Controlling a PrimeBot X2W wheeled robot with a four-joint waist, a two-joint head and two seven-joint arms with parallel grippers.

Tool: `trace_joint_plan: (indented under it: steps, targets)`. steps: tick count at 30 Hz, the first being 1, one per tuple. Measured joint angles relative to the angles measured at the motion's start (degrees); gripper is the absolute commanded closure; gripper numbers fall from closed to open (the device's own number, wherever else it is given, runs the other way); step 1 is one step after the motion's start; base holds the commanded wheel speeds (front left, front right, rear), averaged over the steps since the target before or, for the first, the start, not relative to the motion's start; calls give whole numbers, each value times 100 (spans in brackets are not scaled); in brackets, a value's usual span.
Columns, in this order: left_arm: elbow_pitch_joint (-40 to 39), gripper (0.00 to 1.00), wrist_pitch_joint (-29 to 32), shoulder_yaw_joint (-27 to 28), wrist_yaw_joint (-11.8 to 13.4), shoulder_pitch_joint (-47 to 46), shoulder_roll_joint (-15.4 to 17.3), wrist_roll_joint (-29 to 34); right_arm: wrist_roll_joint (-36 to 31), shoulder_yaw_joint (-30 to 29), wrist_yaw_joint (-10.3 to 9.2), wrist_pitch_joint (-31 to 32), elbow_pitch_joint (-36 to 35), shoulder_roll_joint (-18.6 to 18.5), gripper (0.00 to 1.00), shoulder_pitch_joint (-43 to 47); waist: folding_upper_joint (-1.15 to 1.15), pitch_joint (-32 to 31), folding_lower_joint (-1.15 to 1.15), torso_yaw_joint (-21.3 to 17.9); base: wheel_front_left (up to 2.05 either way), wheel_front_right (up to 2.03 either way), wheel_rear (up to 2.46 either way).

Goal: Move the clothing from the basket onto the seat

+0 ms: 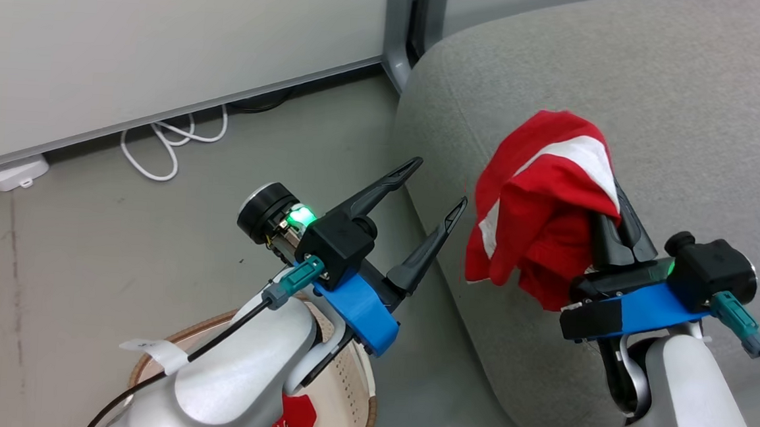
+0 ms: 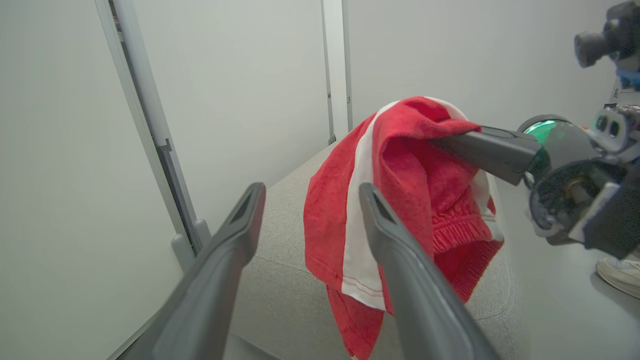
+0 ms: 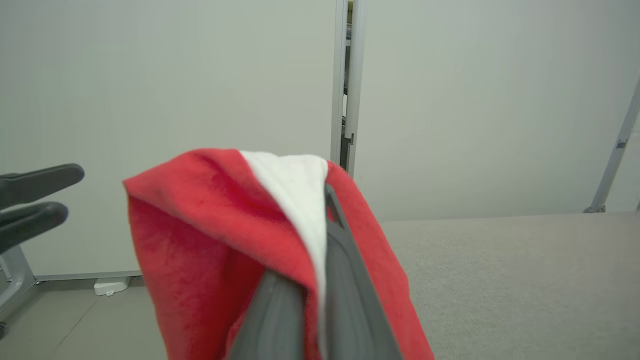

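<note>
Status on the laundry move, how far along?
Done: nothing lies on the seat yet. In hand: the right hand is shut on one red garment, held up at the seat's edge. Left to do: release it there, then fetch the second red garment from the basket. The left hand hangs open out past the basket, near the seat's edge, empty.

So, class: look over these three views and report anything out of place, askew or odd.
A red garment hangs bunched over the right gripper, jaws shut on it, held up by the seat's edge rather than lying on it. A second garment sits in the basket. A white cable lies looped loose on the floor.
</note>
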Motion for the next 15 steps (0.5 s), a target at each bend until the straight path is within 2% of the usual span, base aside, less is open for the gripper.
trace_joint_plan:
  steps: [7, 15]
  targets:
    - [49, 0, -26, -51, -8, -26, -63, 9, -51, -185, 0, 0, -152, 0, 100, 201, 0, 65, 0, -210, 0, 0, 0]
    - [65, 0, -58, -78, -8, -91, -62, 15, -74, -353, 0, 0, -358, 0, 100, 247, 0, 181, 0, -210, 0, 0, 0]
